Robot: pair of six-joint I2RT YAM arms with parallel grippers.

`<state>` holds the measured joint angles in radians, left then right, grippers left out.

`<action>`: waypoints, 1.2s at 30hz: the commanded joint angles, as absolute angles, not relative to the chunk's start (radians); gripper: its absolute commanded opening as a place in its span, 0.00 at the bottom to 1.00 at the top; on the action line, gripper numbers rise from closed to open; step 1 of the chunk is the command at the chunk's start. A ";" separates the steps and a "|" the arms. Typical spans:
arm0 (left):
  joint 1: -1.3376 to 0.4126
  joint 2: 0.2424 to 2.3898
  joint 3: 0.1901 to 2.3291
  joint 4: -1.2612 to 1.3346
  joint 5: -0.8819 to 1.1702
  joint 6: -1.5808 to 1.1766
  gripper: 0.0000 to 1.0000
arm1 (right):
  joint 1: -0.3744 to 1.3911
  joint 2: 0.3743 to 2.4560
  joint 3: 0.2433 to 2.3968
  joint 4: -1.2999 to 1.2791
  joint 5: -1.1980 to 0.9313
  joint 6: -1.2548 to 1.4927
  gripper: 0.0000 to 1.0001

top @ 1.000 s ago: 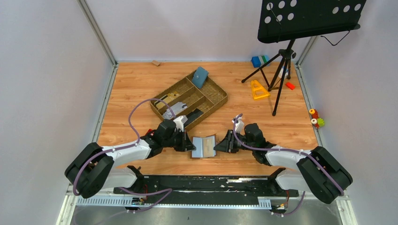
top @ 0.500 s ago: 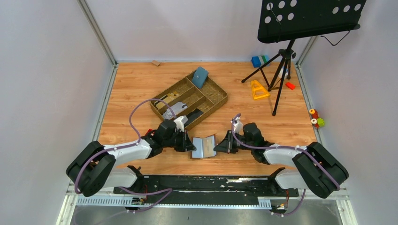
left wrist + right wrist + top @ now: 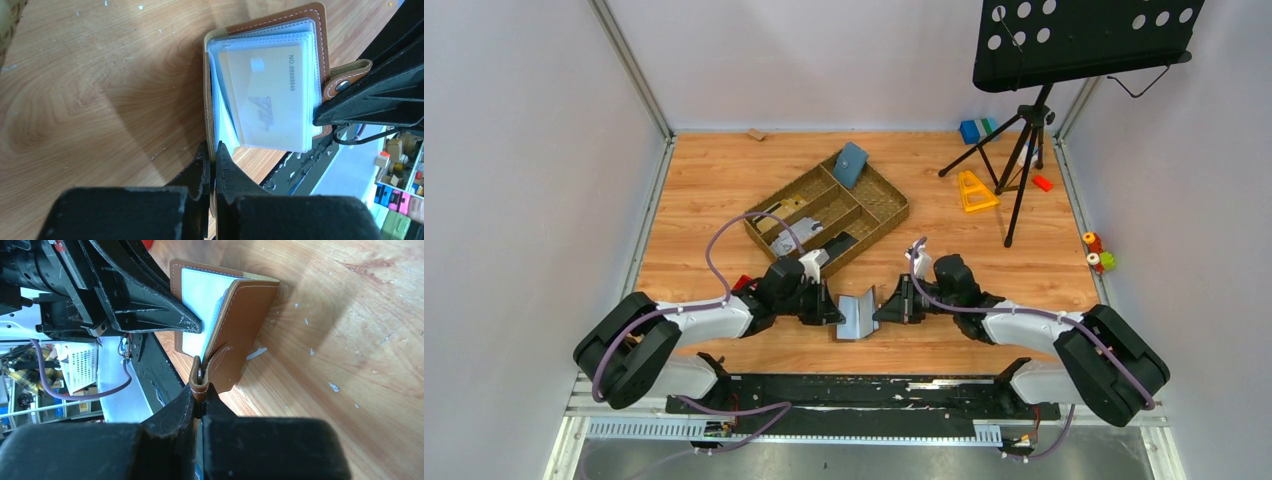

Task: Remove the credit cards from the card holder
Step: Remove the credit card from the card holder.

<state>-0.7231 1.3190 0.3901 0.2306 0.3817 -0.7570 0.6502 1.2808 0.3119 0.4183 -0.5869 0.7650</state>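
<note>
Since a second ago the right gripper (image 3: pixel 882 312) has closed and pushed inward. The card holder (image 3: pixel 857 316), which lay spread flat between the arms, now stands half folded in a V on the table (image 3: pixel 724 180), near its front edge. That likely means the holder is gripped from both sides for opening, but no card is out yet, so the task looks barely begun.

The table is pale wood-grain laminate, scuffed with small white flecks. Behind the arms sits a woven tray (image 3: pixel 886 212) with dividers, a blue-teal pouch (image 3: pixel 851 165) leaning in its far corner (not the thing wanted). The holder's covers are tan leather-look with pale stitching along rounded edges. Inside, a stack of glossy clear sleeves (image 3: pixel 300 142) fans out. The front one shows a pale card (image 3: pixel 270 95) with a printed number.

The left gripper (image 3: pixel 214 150) is pressed together on the holder's left cover edge. The right gripper's jaws pinch the small closing tab (image 3: pixel 202 375), a stiff strap carrying a metal snap (image 3: pixel 342 86).
</note>
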 commanded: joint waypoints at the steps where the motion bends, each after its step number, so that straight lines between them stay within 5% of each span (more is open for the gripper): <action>1: -0.749 1.327 0.413 0.285 0.387 -0.765 0.00 | 0.662 1.259 0.396 0.265 -0.527 0.675 0.00; 10: -0.775 1.309 0.436 0.247 0.354 -0.763 0.00 | 0.661 1.246 0.409 0.194 -0.507 0.666 0.26; 21: -0.789 1.294 0.445 0.223 0.337 -0.763 0.00 | 0.662 1.190 0.383 0.226 -0.503 0.702 0.40; 36: -0.794 1.280 0.449 0.208 0.331 -0.764 0.00 | 0.662 1.191 0.360 0.278 -0.527 0.721 0.23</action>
<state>-0.7856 1.3148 0.4164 0.1982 0.3397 -0.7624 0.6586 1.1778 0.3569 0.2344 -0.5175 0.7204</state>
